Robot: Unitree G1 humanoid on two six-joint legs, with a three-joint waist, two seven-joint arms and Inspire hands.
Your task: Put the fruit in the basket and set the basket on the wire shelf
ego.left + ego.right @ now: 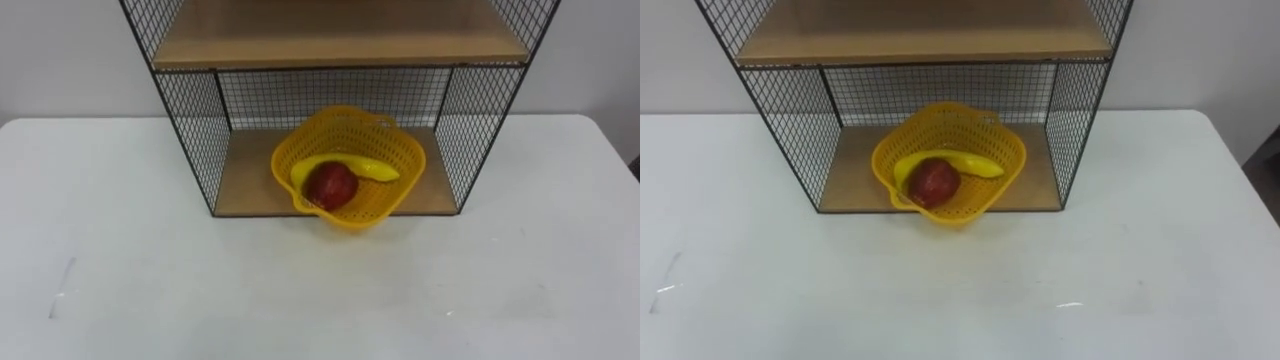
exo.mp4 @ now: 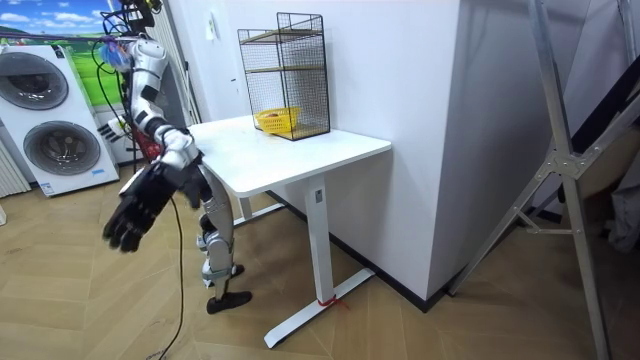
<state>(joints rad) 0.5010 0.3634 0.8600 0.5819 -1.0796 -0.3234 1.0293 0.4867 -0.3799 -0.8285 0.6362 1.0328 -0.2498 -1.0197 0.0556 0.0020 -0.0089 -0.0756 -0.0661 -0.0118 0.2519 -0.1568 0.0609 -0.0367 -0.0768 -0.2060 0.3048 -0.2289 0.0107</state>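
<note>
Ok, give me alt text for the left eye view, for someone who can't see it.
A yellow plastic basket holding a red apple and a banana sits on the bottom board of a black wire shelf, its front rim jutting slightly past the shelf's edge. The shelf stands on a white table.

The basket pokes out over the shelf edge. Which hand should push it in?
Probably the right hand: it hangs open beside the table, free to lift. The basket sits midway across the wire shelf, favouring neither side.
</note>
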